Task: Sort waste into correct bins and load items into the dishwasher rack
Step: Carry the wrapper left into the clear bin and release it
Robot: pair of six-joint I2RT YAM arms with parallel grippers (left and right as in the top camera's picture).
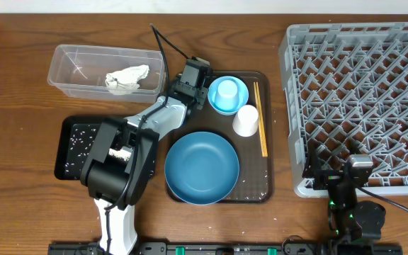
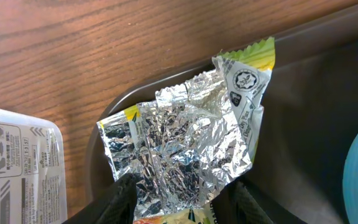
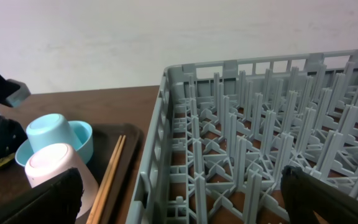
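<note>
My left gripper [image 1: 193, 83] [image 2: 185, 205] is part open around the yellow-green wrapper [image 2: 191, 137], foil side up, over the far left corner of the brown serving tray [image 1: 261, 191]. The clear tub [image 1: 69, 53] holds the crumpled white tissue [image 1: 127, 78]. The black tray [image 1: 73, 152] has loose white rice [image 1: 83, 142] in it. On the brown tray are the blue plate [image 1: 202, 168], the light-blue bowl [image 1: 241, 100] with the light-blue cup [image 1: 225, 91] upside down in it, the white cup [image 1: 246, 120] and the chopsticks [image 1: 261, 120]. My right gripper [image 3: 179, 193] is open and empty over the grey rack's [image 1: 360, 92] near left corner. Carrot and foil ball are out of view.
The left arm's body [image 1: 119, 166] lies over the gap between the black tray and the brown tray. The rack [image 3: 260, 124] stands right beside the brown tray's right edge, with the chopsticks [image 3: 114, 168] and white cup [image 3: 55, 168] close to it. Bare wooden table [image 1: 20, 106] is at the far left.
</note>
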